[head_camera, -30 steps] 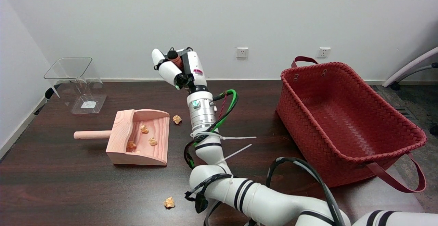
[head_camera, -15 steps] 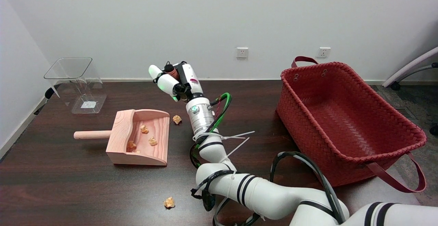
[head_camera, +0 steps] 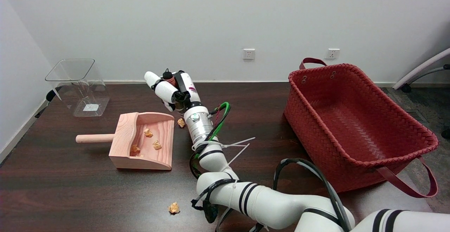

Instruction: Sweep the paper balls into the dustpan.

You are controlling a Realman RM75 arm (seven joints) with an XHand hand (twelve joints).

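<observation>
While the dark wooden desk [head_camera: 70, 189] carries everything, its largest load is the red woven basket [head_camera: 355, 119] with strap handles, at about three o'clock from the desk's middle. Next in size comes the right arm [head_camera: 246, 197], white with black bands and trailing black and green cables, which reaches in from five o'clock and points up toward eleven o'clock. A clear plastic container [head_camera: 79, 84] stands at the desk's far left, around ten o'clock, near the wall. Nearer, at nine o'clock from the arm's silver wrist, lies the pale wooden dustpan [head_camera: 140, 156], its round handle pointing to nine o'clock and its open mouth facing three o'clock. The right hand [head_camera: 170, 88] hangs above the desk at about one o'clock from the dustpan; its fingers [head_camera: 154, 81] are curled around a small dark, reddish-banded object whose kind I cannot tell. Three paper balls [head_camera: 148, 132] sit inside the dustpan. One more paper ball [head_camera: 181, 122] lies on the desk just beside the dustpan's open mouth, close against the wrist. Another crumpled ball [head_camera: 173, 208] rests well apart at six o'clock, near the desk's front edge.
</observation>
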